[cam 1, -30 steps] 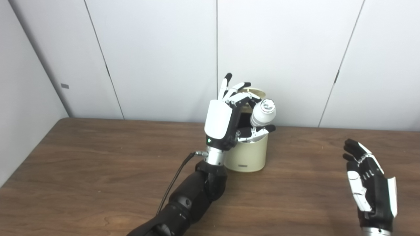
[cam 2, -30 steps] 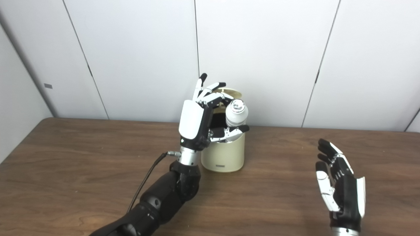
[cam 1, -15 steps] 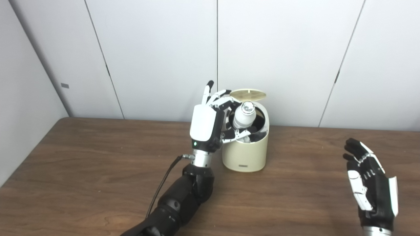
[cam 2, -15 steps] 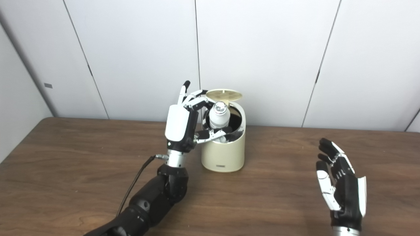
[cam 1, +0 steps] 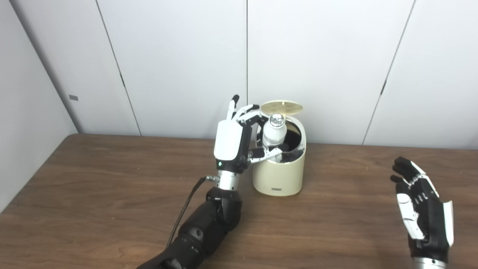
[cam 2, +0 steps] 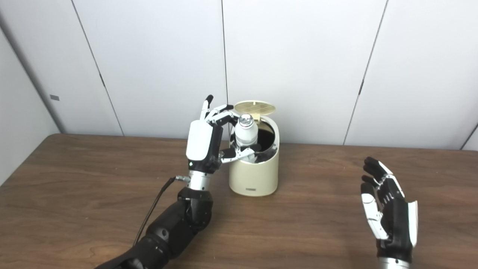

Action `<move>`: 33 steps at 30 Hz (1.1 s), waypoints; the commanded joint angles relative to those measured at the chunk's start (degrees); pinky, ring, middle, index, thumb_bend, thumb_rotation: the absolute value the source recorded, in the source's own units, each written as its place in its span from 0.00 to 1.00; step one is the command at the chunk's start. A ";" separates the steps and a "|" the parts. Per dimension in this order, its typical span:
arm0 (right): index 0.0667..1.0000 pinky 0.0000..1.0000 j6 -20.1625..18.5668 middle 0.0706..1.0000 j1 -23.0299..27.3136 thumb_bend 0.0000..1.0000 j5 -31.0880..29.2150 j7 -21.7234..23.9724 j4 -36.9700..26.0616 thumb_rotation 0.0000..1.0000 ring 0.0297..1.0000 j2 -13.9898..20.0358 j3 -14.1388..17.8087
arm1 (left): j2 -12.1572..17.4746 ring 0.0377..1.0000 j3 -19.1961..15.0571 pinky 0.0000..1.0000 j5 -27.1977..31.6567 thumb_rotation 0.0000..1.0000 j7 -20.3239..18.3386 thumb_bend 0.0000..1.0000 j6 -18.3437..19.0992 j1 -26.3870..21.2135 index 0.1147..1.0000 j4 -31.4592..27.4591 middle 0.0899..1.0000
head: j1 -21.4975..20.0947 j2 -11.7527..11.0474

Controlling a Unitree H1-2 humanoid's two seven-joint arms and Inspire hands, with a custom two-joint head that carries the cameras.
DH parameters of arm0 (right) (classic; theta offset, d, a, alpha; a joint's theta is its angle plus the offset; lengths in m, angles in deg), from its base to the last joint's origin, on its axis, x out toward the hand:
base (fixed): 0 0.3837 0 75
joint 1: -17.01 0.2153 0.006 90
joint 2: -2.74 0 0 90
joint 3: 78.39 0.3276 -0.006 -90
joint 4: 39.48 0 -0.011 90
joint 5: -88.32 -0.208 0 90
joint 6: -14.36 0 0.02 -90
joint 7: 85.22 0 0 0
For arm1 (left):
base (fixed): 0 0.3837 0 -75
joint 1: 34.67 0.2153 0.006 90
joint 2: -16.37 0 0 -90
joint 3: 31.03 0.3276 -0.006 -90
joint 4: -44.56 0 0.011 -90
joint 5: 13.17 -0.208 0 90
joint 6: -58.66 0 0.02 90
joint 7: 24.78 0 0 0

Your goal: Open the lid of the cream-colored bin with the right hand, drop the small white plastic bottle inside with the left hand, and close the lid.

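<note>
The cream-colored bin [cam 1: 279, 173] stands on the brown table near the back wall, its round lid [cam 1: 281, 107] tipped up behind the dark opening. My left hand [cam 1: 233, 140] hovers at the bin's left rim, shut on the small white plastic bottle [cam 1: 274, 130]. The bottle stands upright with its silver cap up, its lower part over the opening. Far off at the front right, my right hand [cam 1: 422, 209] is open, fingers close together and pointing up, holding nothing.
A black cable [cam 1: 186, 209] runs along my left forearm [cam 1: 201, 231]. White wall panels rise directly behind the bin. Bare table [cam 2: 306, 220] lies between the bin and my right hand.
My left hand has shifted left and down with the bottle, bringing it from above the bin's right rim into the opening. The lid, partly hidden before, now shows fully. The right hand stayed put.
</note>
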 commanded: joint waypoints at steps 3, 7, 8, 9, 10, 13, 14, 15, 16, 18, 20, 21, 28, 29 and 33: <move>0.78 0.75 2.45 0.80 -1.03 0.25 1.23 -0.16 3.48 0.70 0.81 0.72 0.12 | 0.90 0.78 -0.06 1.00 1.24 0.33 -1.78 0.90 -1.47 -1.48 0.41 -0.80 0.43 | -0.02 -0.03; 0.78 0.75 2.45 0.80 -0.99 0.26 1.78 -0.41 3.38 0.70 0.81 0.59 0.13 | 1.07 0.79 -0.12 1.00 2.16 0.56 -2.70 1.00 -2.39 -1.30 0.41 -0.89 0.43 | -0.05 -0.05; 0.78 0.74 2.45 0.80 -1.00 0.26 1.80 -0.40 3.36 0.70 0.81 0.57 0.15 | 1.11 0.79 -0.11 1.00 2.36 0.60 -2.85 1.00 -2.58 -1.25 0.41 -0.93 0.43 | -0.05 -0.05; 0.78 0.75 2.45 0.80 -1.01 0.26 1.83 -0.38 3.35 0.70 0.81 0.55 0.18 | 1.11 0.80 -0.15 1.00 2.56 0.61 -3.10 1.00 -2.71 -1.18 0.41 -1.04 0.43 | -0.05 -0.05; 0.78 0.75 2.45 0.80 -1.02 0.26 1.99 -0.45 3.37 0.70 0.81 0.55 0.19 | 1.11 0.80 -0.24 1.00 2.72 0.62 -3.40 1.00 -2.82 -1.09 0.41 -1.18 0.44 | -0.05 -0.05; 0.78 0.75 2.46 0.80 -1.03 0.26 1.82 -0.36 3.39 0.68 0.81 0.68 0.04 | 1.08 0.81 -0.41 1.00 2.85 0.59 -4.07 1.00 -2.88 -0.89 0.42 -1.53 0.44 | -0.05 -0.05; 0.78 0.75 2.46 0.80 -1.02 0.25 1.66 -0.31 3.44 0.68 0.81 0.67 0.04 | 1.06 0.81 -0.47 1.00 2.90 0.59 -4.17 1.00 -2.91 -0.83 0.42 -1.61 0.44 | -0.05 -0.05; 0.78 0.75 2.46 0.80 -0.99 0.25 1.50 -0.27 3.52 0.67 0.81 0.69 0.10 | 1.00 0.81 -0.52 1.00 2.90 0.58 -4.26 1.00 -2.89 -0.81 0.42 -1.68 0.44 | -0.04 -0.07; 0.78 0.75 2.46 0.80 -0.97 0.26 1.61 -0.34 3.55 0.67 0.81 0.73 0.11 | 0.95 0.81 -0.56 1.00 2.89 0.58 -4.34 1.00 -2.83 -0.78 0.42 -1.77 0.44 | -0.04 -0.07; 0.78 0.75 2.46 0.80 -0.95 0.27 1.89 -0.47 3.63 0.69 0.80 0.81 0.11 | 0.91 0.81 -0.58 1.00 2.81 0.60 -4.33 1.00 -2.80 -0.75 0.42 -1.84 0.44 | -0.03 -0.08; 0.78 0.75 2.46 0.80 -0.95 0.28 1.92 -0.43 3.69 0.69 0.81 0.82 0.14 | 0.92 0.81 -0.61 1.00 2.74 0.60 -4.26 1.00 -2.78 -0.73 0.42 -1.90 0.44 | -0.02 -0.14; 0.78 0.75 2.46 0.80 -0.96 0.28 1.94 -0.41 3.69 0.70 0.81 0.81 0.16 | 0.92 0.81 -0.63 1.00 2.74 0.60 -4.28 1.00 -2.77 -0.72 0.42 -1.93 0.44 | -0.02 -0.14; 0.78 0.75 2.45 0.80 -0.94 0.26 2.14 -0.33 3.47 0.69 0.81 0.78 0.15 | 1.02 0.81 -0.55 1.00 2.34 0.60 -3.83 1.00 -2.66 -0.82 0.41 -1.72 0.43 | 0.02 -0.24; 0.78 0.75 2.45 0.80 -0.90 0.26 2.36 -0.52 3.52 0.68 0.81 0.80 0.13 | 1.01 0.81 -0.60 1.00 2.40 0.60 -3.89 1.00 -2.64 -0.80 0.41 -1.79 0.43 | 0.01 -0.28; 0.78 0.74 2.46 0.80 -0.82 0.26 1.86 -0.51 3.69 0.68 0.81 0.94 -0.03 | 0.93 0.81 -0.93 1.00 2.91 0.58 -4.25 1.00 -2.78 -0.53 0.41 -2.61 0.43 | -0.01 -0.31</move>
